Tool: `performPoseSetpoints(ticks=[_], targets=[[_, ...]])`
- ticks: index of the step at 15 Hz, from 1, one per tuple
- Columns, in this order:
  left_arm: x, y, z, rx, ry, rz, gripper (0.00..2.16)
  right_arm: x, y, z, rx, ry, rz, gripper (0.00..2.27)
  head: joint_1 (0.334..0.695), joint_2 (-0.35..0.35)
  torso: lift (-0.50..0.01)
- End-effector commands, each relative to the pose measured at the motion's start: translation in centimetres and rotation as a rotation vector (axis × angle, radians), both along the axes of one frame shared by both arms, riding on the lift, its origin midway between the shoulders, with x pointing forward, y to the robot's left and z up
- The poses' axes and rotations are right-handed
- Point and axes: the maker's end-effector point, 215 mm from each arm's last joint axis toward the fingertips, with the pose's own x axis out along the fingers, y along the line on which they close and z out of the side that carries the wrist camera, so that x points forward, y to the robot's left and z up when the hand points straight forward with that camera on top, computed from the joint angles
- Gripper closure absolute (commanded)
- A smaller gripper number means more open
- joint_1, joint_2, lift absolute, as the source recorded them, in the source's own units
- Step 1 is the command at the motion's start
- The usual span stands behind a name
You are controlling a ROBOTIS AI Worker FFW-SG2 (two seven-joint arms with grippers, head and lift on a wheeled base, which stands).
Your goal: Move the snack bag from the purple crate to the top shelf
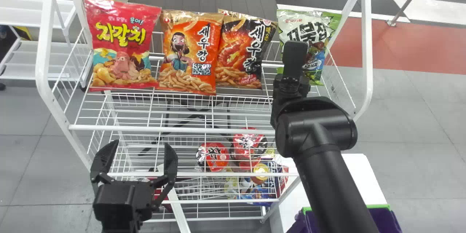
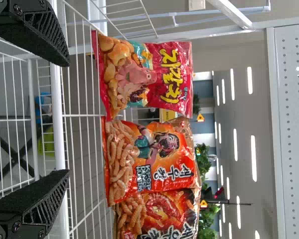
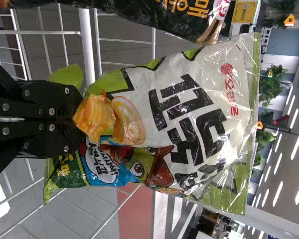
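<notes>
Right gripper: clenched on the snack bag, its flat black fingers pressed together on the bag's lower part. As I see it from the room, the snack bag, green and white, is held roughly upright at the right end of the top shelf, printed face toward the robot; whether its bottom edge touches the wires, I cannot tell. Along the top shelf, from right to left, stand the black bag, the orange bag, which overlaps it, and, at the left end, the red bag. Left gripper: released, fingers spread well apart, on the near side of the top shelf, toward its left end. Beneath the top shelf: red cups on a lower tier. Purple crate: lower than the top shelf, on the robot's side, toward the right, partly hidden.
</notes>
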Motion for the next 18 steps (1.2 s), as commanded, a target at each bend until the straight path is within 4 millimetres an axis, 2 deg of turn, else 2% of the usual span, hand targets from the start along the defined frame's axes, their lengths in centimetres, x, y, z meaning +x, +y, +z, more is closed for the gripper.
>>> performPoseSetpoints(ticks=[1,4,5,6,8,9,11,13,14,15,16,17,18], targets=[[0.09,0.02,0.03,0.0,-0.001,0.001,0.03,0.1,0.02,-0.19,0.002,-0.007,0.0,1.78,0.695,-0.177,0.0],[0.18,0.01,0.18,-0.002,-0.008,0.0,0.03,0.06,0.0,-0.42,0.002,-0.005,-0.001,1.73,0.695,-0.177,0.0],[0.23,0.02,0.16,-0.001,-0.008,0.0,0.03,0.02,-0.01,-0.51,0.002,-0.004,-0.002,1.55,0.695,-0.177,0.0],[0.27,0.02,0.14,-0.001,-0.009,0.0,0.03,0.02,-0.01,-0.66,0.003,-0.001,-0.002,1.54,0.695,-0.177,0.0],[0.25,0.03,0.06,0.0,-0.007,0.0,0.03,0.08,-0.1,-0.81,0.006,-0.003,-0.005,1.36,0.695,-0.177,0.0],[0.25,0.03,0.06,0.0,-0.007,0.0,0.03,0.03,-0.19,-0.97,0.006,-0.002,-0.007,1.36,0.695,-0.177,0.0],[0.34,0.01,0.04,0.0,-0.007,0.001,0.03,0.07,-0.32,-0.91,0.009,-0.008,-0.01,1.13,0.695,-0.178,0.0],[0.39,-0.02,0.02,0.0,-0.007,-0.001,0.03,0.21,-0.31,-0.66,0.01,-0.017,-0.01,1.1,0.695,-0.18,0.0],[0.46,0.01,0.09,0.0,-0.009,0.001,0.03,0.16,-0.31,-0.83,0.011,-0.014,-0.01,0.96,0.695,-0.18,0.0],[0.52,-0.02,0.15,0.0,-0.011,-0.001,0.03,0.31,-0.33,-0.7,0.01,-0.022,-0.01,0.55,0.695,-0.18,0.0],[0.59,-0.02,0.21,0.0,-0.012,-0.001,0.03,0.34,-0.34,-0.76,0.01,-0.022,-0.01,0.28,0.695,-0.18,0.0],[0.63,-0.01,0.19,0.001,-0.012,-0.001,0.03,0.32,-0.33,-0.86,0.011,-0.02,-0.01,0.17,0.695,-0.18,0.0],[0.66,-0.13,0.19,-0.001,-0.012,-0.002,0.03,0.36,-0.33,-0.78,0.012,-0.024,-0.01,0.17,0.695,-0.18,0.0]])
